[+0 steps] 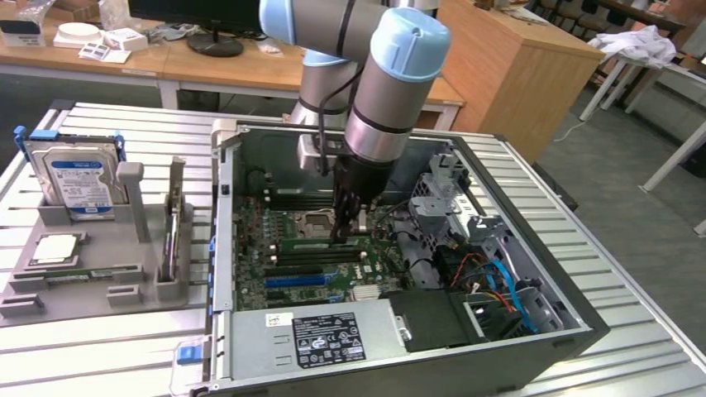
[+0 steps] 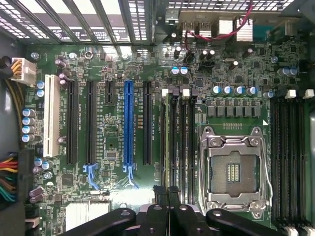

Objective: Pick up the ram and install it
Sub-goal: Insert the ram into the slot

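Exterior view: the gripper [image 1: 350, 236], jaws nearly together, pinches the ram [image 1: 322, 245] at the motherboard inside the open case [image 1: 497, 364]; pick-up is done. Wrist view: the gripper [image 2: 167, 194] hangs over the memory slots [image 2: 178, 142] beside the CPU socket [image 2: 234, 169]; seating cannot be confirmed.

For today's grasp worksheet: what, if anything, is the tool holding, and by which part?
The ram, pinched at its upper long edge by the shut tool.
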### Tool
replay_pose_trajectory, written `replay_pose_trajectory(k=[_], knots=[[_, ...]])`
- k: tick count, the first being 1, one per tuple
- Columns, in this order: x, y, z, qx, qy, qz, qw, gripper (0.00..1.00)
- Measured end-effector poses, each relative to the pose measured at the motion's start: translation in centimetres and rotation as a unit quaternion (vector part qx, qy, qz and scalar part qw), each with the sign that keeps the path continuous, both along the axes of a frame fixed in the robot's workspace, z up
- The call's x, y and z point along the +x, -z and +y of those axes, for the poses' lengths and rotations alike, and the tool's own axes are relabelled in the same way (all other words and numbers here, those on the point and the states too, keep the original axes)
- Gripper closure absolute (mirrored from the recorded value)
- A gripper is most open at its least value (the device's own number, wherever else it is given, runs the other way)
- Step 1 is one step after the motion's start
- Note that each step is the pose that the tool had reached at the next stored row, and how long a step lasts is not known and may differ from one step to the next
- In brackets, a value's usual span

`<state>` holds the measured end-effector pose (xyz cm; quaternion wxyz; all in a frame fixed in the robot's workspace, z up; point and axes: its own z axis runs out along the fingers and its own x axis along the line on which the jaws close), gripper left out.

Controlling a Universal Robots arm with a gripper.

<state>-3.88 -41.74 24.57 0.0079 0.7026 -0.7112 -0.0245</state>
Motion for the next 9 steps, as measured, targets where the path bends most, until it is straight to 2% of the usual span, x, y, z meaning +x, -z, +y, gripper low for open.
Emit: replay_pose_trajectory(k=[9], knots=[[0.0,0.74,0.0,-0.0001,0.0,0.0001,1.0,0.88]])
